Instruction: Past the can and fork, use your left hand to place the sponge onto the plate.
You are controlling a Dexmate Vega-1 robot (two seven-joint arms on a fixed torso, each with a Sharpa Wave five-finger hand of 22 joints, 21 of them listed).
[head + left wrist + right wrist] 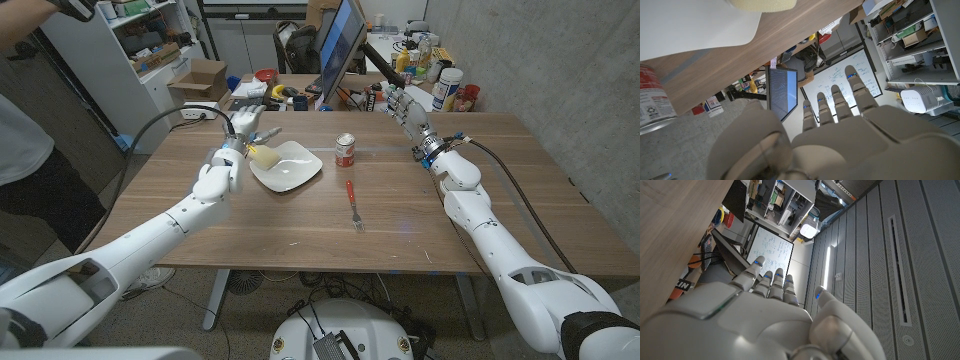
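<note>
The pale yellow sponge (266, 155) lies on the left rim of the white plate (295, 170), left of the table's middle. My left hand (237, 135) stands just left of the sponge with its fingers straight and apart, holding nothing. In the left wrist view the same hand (840, 130) has its fingers stretched out, with the sponge (762, 4) and plate (695, 25) at the view's top edge. The red and white can (345, 150) stands right of the plate, and the red-handled fork (352, 200) lies nearer me. My right hand (408, 108) is held at the far right with fingers extended, empty.
A dark screen (340, 40), tools and bottles (447, 88) crowd the table's far edge. A person (20, 130) stands at the left, beside shelves and a cardboard box (200, 80). The near half of the wooden table (300, 235) is bare wood but for the fork.
</note>
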